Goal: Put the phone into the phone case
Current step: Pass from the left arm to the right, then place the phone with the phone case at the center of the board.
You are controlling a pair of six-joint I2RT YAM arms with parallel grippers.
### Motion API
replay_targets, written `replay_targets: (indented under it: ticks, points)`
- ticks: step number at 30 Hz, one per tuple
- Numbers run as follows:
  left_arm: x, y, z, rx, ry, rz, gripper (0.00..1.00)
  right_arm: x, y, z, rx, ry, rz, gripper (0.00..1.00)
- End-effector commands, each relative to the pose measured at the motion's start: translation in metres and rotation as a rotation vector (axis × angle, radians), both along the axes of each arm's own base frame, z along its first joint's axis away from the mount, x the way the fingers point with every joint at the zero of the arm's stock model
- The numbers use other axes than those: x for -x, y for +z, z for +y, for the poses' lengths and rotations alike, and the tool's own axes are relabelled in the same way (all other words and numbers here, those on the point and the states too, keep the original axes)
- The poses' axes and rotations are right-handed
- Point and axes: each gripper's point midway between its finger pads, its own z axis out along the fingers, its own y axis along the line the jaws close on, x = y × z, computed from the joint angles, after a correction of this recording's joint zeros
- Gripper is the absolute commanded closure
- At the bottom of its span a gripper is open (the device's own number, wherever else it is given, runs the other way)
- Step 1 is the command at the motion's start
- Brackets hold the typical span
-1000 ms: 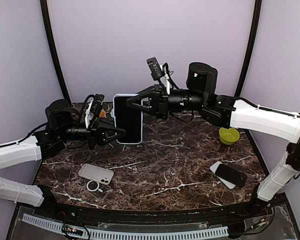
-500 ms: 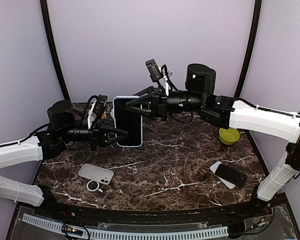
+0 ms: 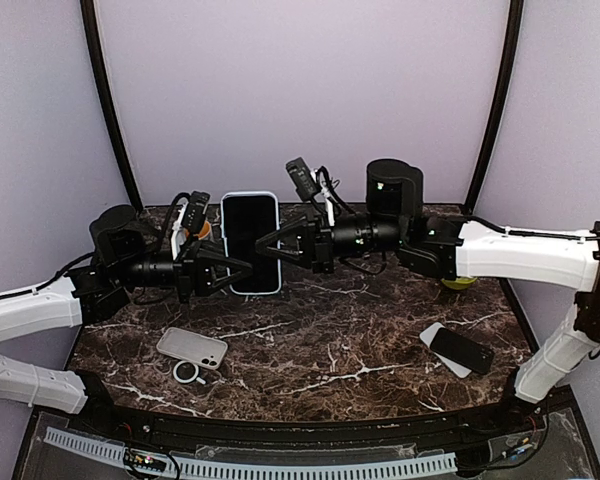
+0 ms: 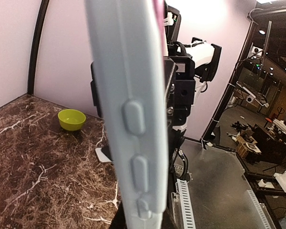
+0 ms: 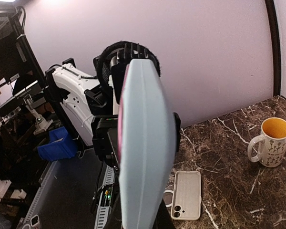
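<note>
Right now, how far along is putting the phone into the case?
Looks done: the phone sits inside the pale blue phone case, rim showing all around. In hand: left gripper and right gripper pinch it upright between them. Left: checking that it is fully seated, probably setting it down.

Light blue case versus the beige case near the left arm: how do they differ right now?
The light blue case stands upright, clamped between the left gripper and the right gripper. The beige case lies flat on the table, untouched. The light blue case frames a dark phone screen, while the beige case shows only a plain face with a camera cutout. Both are rounded rectangular cases.
</note>
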Motion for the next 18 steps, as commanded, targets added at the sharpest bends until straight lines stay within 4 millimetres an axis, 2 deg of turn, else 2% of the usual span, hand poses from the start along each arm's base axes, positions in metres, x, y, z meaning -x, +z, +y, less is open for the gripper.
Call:
replay_targets:
  ticks: [1, 3, 5, 6, 7, 8, 9, 10, 12, 13, 15, 18]
  points:
    - [0.004, 0.027, 0.003, 0.074, 0.002, -0.126, 1.00, 0.003, 0.008, -0.003, -0.013, -0.011, 0.001, 1.00]
    - [0.001, 0.025, 0.001, 0.064, 0.011, -0.116, 1.00, -0.001, 0.009, -0.005, -0.001, -0.033, -0.003, 1.00]
    - [-0.004, 0.022, 0.000, 0.046, 0.029, -0.096, 0.82, -0.014, 0.009, -0.010, 0.032, -0.095, -0.010, 1.00]
    - [-0.009, 0.019, -0.002, 0.024, 0.045, -0.078, 0.57, -0.024, 0.004, -0.015, 0.063, -0.133, -0.003, 1.00]
    - [-0.019, 0.017, -0.002, 0.007, 0.098, -0.066, 0.45, -0.035, -0.002, -0.022, 0.096, -0.172, 0.012, 1.00]
    - [-0.034, 0.011, -0.001, -0.035, 0.172, -0.043, 0.27, -0.049, -0.009, -0.030, 0.130, -0.216, 0.039, 1.00]
    - [-0.041, 0.008, -0.001, -0.059, 0.208, -0.031, 0.17, -0.064, -0.021, -0.041, 0.182, -0.259, 0.088, 1.00]
    - [-0.056, 0.000, 0.002, -0.111, 0.284, -0.014, 0.15, -0.078, -0.034, -0.051, 0.228, -0.301, 0.137, 1.00]
    - [-0.073, -0.012, 0.006, -0.183, 0.370, 0.009, 0.10, -0.113, -0.067, -0.078, 0.330, -0.412, 0.252, 1.00]
    - [-0.076, -0.015, 0.007, -0.204, 0.388, 0.016, 0.09, -0.124, -0.094, -0.090, 0.404, -0.448, 0.322, 1.00]
    - [-0.081, -0.023, 0.008, -0.247, 0.405, 0.036, 0.08, -0.145, -0.132, -0.109, 0.503, -0.506, 0.412, 1.00]
    - [-0.081, -0.027, 0.005, -0.256, 0.393, 0.046, 0.08, -0.167, -0.175, -0.126, 0.601, -0.517, 0.498, 1.00]
